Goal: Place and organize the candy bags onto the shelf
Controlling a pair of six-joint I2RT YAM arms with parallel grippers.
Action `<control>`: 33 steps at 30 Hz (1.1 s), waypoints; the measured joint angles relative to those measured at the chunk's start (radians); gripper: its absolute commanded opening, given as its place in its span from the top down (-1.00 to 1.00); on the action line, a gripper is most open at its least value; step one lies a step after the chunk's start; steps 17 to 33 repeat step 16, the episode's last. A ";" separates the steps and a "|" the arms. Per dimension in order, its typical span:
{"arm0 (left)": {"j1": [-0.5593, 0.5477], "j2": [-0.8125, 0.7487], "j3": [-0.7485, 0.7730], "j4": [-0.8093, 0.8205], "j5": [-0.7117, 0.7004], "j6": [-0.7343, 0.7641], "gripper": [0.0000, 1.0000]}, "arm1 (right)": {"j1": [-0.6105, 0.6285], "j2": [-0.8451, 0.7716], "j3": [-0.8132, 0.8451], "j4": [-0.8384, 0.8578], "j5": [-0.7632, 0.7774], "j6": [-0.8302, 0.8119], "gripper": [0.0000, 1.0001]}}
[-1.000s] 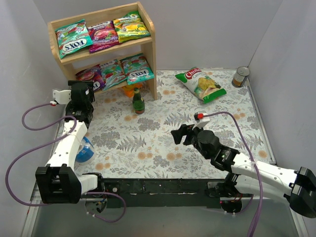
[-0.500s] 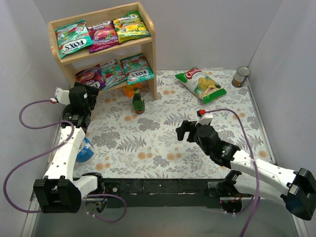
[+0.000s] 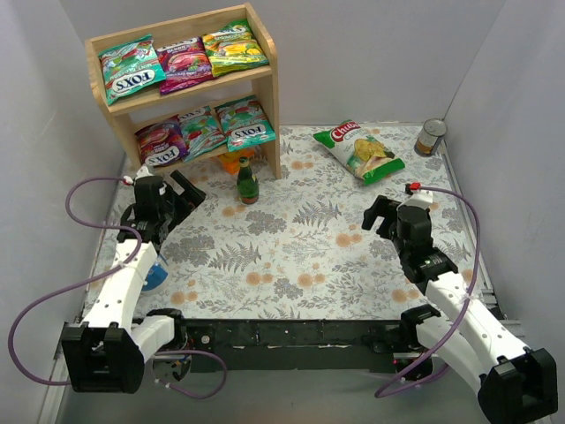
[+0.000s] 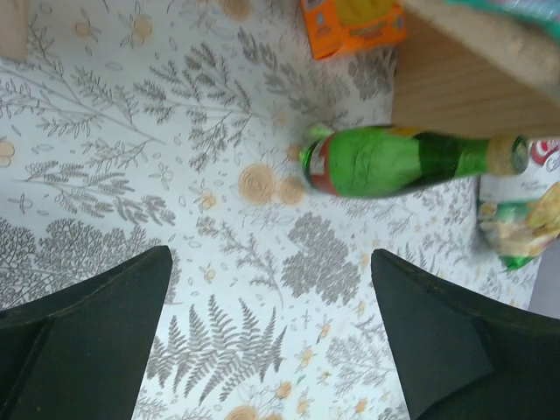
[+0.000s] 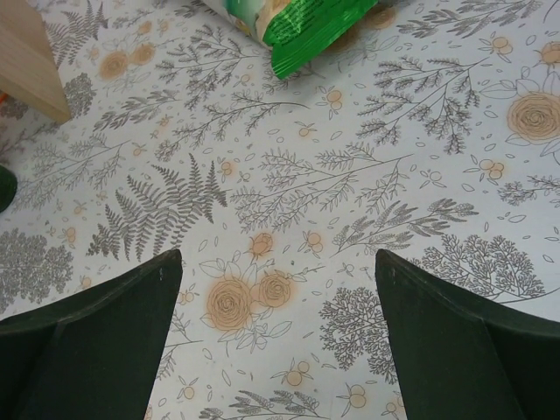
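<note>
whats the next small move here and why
Probably just draw both arms back toward their bases. All six candy bags appear to sit on the shelf, three on each tier, and none shows anywhere else. The left gripper and right gripper are open and empty, so nothing seems left to place.

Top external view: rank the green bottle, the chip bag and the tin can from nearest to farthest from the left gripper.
From the left gripper:
1. Green bottle, just to its right, beside the shelf side panel.
2. Chip bag, farther right, toward the back.
3. Tin can, in the back right corner.
</note>
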 measured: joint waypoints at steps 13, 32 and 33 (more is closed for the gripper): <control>-0.002 -0.109 -0.095 -0.015 0.060 0.075 -0.96 | -0.069 -0.030 -0.031 -0.024 -0.040 0.000 -0.97; -0.002 -0.107 -0.096 -0.020 0.062 0.079 -0.96 | -0.071 -0.031 -0.032 -0.024 -0.042 0.000 -0.97; -0.002 -0.107 -0.096 -0.020 0.062 0.079 -0.96 | -0.071 -0.031 -0.032 -0.024 -0.042 0.000 -0.97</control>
